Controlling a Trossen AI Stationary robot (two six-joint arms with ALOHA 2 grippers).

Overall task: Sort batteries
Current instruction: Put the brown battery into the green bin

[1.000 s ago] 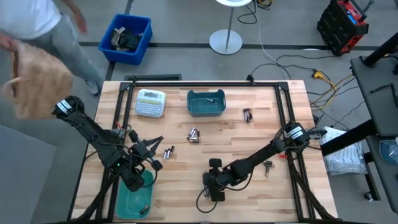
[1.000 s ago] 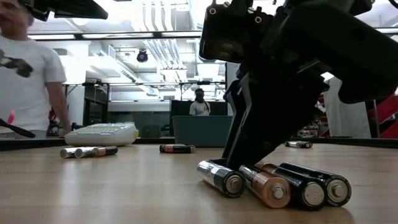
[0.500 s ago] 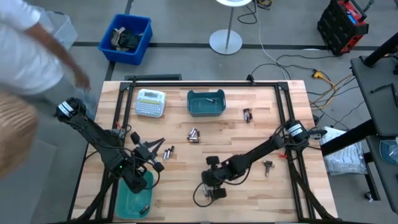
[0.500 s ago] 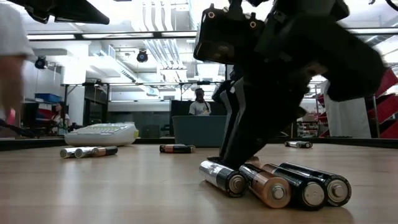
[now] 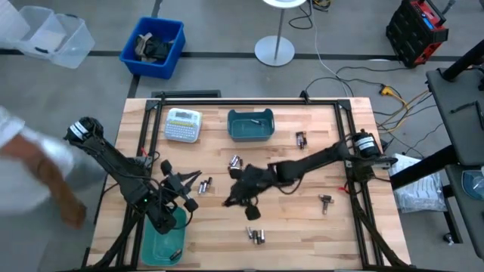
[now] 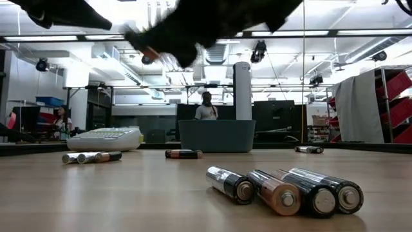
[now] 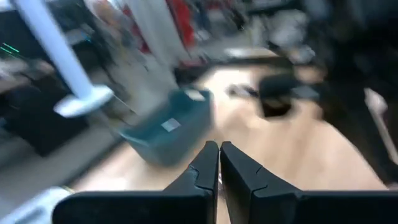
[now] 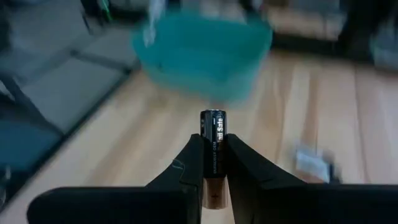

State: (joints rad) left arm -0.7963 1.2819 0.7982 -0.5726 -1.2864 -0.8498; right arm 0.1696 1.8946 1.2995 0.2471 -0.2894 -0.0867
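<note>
Several batteries [image 6: 283,189] lie side by side on the wooden table near its front edge, also seen from above [image 5: 255,236]. More batteries lie at mid-table [image 5: 236,162], [image 5: 204,185] and on the right [image 5: 301,139]. My right gripper [image 5: 230,199] hangs over the table's middle, shut on one dark battery [image 8: 212,140]. My left gripper [image 7: 219,152] is shut and holds nothing, at the near left [image 5: 189,181] beside a teal bin [image 5: 162,242]. A second teal bin [image 5: 251,125] stands at the far middle. My right gripper pinches the dark battery between its two fingers by its long sides [image 8: 213,163]. The battery lies along the fingers, and one end [image 8: 212,117] sticks out past the fingertips. It is lifted clear of the table.
A white label-maker [image 5: 183,125] sits at the far left of the table, left of the far bin. A small dark part [image 5: 327,201] lies at the near right. Beyond the table stand a blue crate [image 5: 153,45] and a person [image 5: 38,166] at the left.
My right gripper has risen from the cluster of batteries at the near edge and swung toward the table's middle and left, carrying one battery clear of the table. The cluster stays where it was. The person has moved along the table's left side.
</note>
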